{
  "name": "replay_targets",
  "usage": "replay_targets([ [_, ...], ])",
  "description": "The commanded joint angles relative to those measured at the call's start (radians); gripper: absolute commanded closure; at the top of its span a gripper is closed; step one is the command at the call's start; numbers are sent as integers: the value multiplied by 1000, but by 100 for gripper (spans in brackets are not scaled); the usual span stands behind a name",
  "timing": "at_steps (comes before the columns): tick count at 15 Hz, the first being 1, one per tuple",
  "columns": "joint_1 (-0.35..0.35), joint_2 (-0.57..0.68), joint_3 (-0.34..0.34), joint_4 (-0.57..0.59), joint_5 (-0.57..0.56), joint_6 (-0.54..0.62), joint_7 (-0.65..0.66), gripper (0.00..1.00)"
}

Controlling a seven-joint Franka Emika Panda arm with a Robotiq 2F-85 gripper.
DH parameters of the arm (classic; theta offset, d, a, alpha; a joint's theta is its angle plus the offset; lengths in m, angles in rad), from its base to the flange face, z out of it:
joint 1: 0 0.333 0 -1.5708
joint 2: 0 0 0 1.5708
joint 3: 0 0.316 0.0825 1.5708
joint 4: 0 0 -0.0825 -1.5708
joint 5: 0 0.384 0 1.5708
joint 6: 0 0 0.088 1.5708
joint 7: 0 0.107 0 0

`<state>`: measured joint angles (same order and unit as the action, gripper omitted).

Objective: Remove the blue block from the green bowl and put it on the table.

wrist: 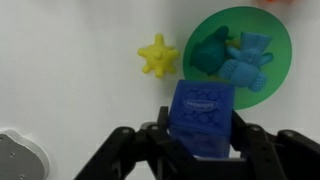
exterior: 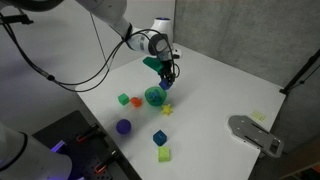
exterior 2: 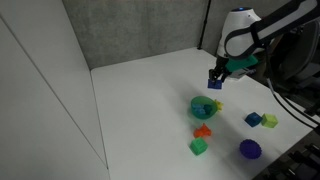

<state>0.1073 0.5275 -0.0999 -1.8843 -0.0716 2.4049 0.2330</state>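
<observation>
Blue block (wrist: pixel 203 118) gripped tight between your gripper (wrist: pixel 205 137) fingers, held aloft, out of green bowl (wrist: pixel 272 28) and near its rim. Bowl sits on table (wrist: pixel 60 60) with teal and light-blue shapes inside. Yellow star (wrist: pixel 158 55) just beside bowl. In an exterior view, purple ball (exterior: pixel 123 126) and navy cube (exterior: pixel 160 137) well apart from bowl.

the block (wrist: pixel 203 117) sits in the tool (wrist: pixel 205 138), near the bowl (wrist: pixel 272 28) (star toy (wrist: pixel 158 56) beside it).
</observation>
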Motion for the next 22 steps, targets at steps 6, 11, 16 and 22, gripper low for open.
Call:
replay_targets([
  [6,-73,-135,-78,-194,-91,-105,6,69],
  [11,-114,-167,-112,-251,-147,-161,8,19],
  [16,-134,-258,-74,-290,-95,-213,-35,0],
  [22,-114,-443,30,-319,25,-360,-104,0],
])
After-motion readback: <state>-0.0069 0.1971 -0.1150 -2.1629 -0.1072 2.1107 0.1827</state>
